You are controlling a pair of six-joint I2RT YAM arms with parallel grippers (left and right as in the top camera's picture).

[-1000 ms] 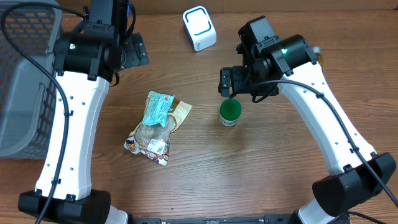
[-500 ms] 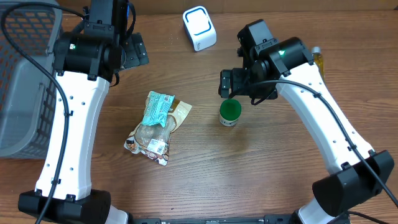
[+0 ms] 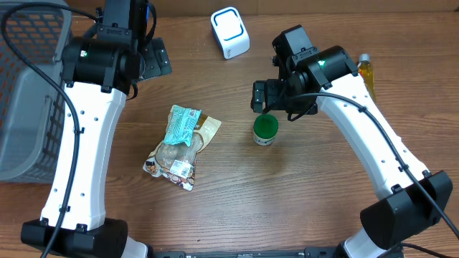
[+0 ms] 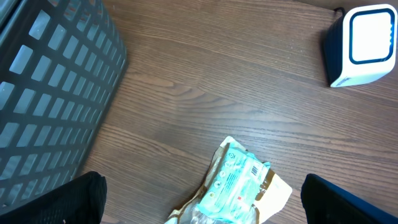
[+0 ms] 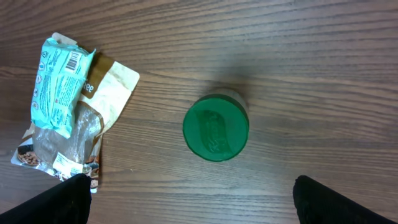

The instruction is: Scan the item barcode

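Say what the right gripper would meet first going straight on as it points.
Likely the green jar lid, centred ahead of the right gripper; jaws open, depth unclear.

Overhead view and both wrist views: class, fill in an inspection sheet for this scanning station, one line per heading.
Surface: wooden table, no spills seen.
Job's things: white scanner at the far edge; green-lidded jar upright; teal packet, barcode facing up, lying on a brown bag.
Clutter: yellow bottle, partly hidden by the right arm.
Grippers: left gripper open, empty, above the teal packet; right gripper open, empty, close to the jar.
Cables: black cables run along both arms; none lies on the items.
Surroundings: grey basket at the left edge.
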